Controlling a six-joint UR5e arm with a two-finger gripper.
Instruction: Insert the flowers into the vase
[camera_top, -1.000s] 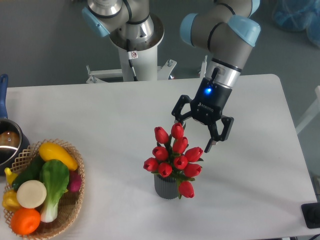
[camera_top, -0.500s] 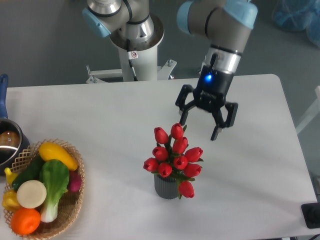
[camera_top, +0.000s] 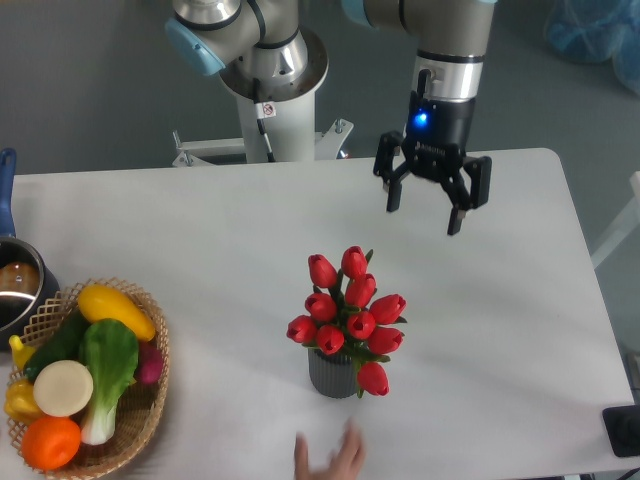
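Note:
The flowers (camera_top: 347, 312), a bunch of red tulips with green stems, stand upright in the vase (camera_top: 333, 375), a small dark grey ribbed cylinder near the table's front middle. The buds spread wider than the vase and hide its mouth. My gripper (camera_top: 424, 216) hangs open and empty above the table, well behind and to the right of the flowers, its two black fingers spread apart and pointing down.
A wicker basket (camera_top: 137, 430) of toy vegetables sits at the front left. A metal pot (camera_top: 18, 290) with a blue handle is at the left edge. A human hand (camera_top: 331, 459) reaches in at the front edge, just in front of the vase.
My open gripper rose and drew back to the right, away from the flowers, which stay in the vase. A hand has appeared at the front edge.

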